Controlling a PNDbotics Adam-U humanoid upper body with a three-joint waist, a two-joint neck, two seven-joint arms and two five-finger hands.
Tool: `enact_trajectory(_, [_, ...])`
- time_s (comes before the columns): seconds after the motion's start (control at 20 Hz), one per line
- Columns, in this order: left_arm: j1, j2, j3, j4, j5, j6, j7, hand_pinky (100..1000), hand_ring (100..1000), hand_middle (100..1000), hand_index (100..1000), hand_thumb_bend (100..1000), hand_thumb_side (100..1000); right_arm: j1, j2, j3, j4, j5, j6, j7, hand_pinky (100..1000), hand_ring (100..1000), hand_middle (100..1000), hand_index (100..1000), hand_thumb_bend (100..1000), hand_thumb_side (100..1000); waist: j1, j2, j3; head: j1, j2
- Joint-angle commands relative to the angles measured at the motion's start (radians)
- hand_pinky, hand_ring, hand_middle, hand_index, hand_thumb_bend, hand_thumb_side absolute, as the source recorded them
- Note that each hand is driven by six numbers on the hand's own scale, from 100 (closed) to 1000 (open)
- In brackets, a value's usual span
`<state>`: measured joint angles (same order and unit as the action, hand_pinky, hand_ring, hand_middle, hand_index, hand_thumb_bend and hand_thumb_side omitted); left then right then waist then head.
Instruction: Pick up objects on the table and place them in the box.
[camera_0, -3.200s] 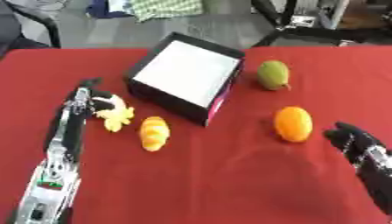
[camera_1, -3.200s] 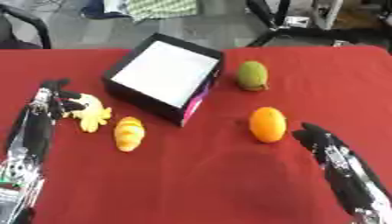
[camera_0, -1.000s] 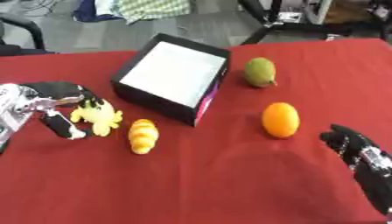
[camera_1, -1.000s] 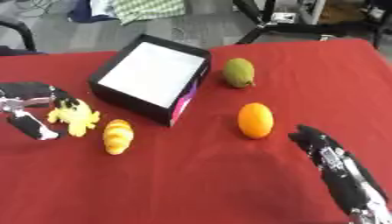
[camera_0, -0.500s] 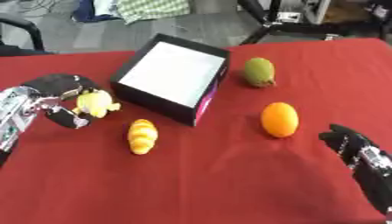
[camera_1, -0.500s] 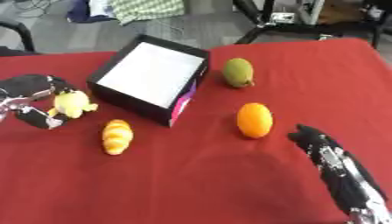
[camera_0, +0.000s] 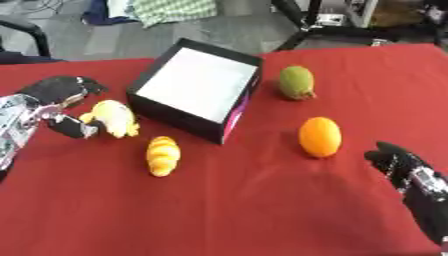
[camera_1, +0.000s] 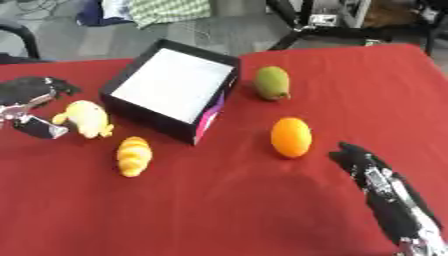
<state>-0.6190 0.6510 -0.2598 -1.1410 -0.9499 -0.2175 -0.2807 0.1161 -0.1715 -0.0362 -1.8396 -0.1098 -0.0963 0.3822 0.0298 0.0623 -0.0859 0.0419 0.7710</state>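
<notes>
My left hand (camera_0: 54, 96) is at the left edge, its fingers and thumb curled round a small yellow toy (camera_0: 113, 117) held just left of the box. The black box (camera_0: 198, 88) with a white inside lies tilted at the centre back, with nothing in it. On the red cloth in front of it lies a yellow-orange croissant-shaped piece (camera_0: 162, 155). An orange (camera_0: 319, 136) sits to the right, and a green fruit (camera_0: 296, 82) lies beyond it. My right hand (camera_1: 374, 176) rests open near the lower right corner, apart from the orange.
The red tablecloth (camera_0: 245, 210) covers the whole table. Beyond its far edge are a grey floor, a checked cloth (camera_0: 175, 9) and metal stand legs (camera_0: 306, 22). A dark chair arm (camera_0: 31, 32) shows at the far left.
My left hand closed on the yellow toy and raised it a little off the cloth, nearer the box. The right hand and the other objects stayed put.
</notes>
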Motion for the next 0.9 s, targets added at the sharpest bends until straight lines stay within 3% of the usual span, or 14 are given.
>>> enact_trajectory(0.05, [-0.018,0.037,0.016,-0.009,0.017,0.009,-0.005,777,694,736,923,278,277,-0.003,-0.01,-0.002,-0.01,0.001,0.002,-0.001,1000,908,759,892,100,830,0.008,-0.031,0.0,-0.002,-0.001])
enact_trajectory(0.55, [-0.044,0.003,-0.004,0.068,0.013,-0.055,-0.193,790,735,771,927,299,314,-0.003,-0.009,0.0,-0.01,0.0,0.002,0.001,1000,908,759,893,100,831,0.008,-0.032,-0.003,-0.002,-0.001])
enact_trajectory(0.75, [-0.051,-0.013,-0.005,0.088,0.012,-0.076,-0.236,789,732,767,924,283,283,-0.004,-0.008,0.0,-0.009,-0.001,0.003,0.002,1000,908,759,893,100,832,0.008,-0.031,-0.004,-0.002,-0.001])
enact_trajectory(0.9, [-0.051,-0.024,-0.007,0.096,0.0,-0.082,-0.228,779,707,738,903,245,203,-0.004,-0.007,0.0,-0.009,-0.001,0.003,0.002,1000,908,759,893,100,831,0.008,-0.031,-0.006,-0.003,-0.001])
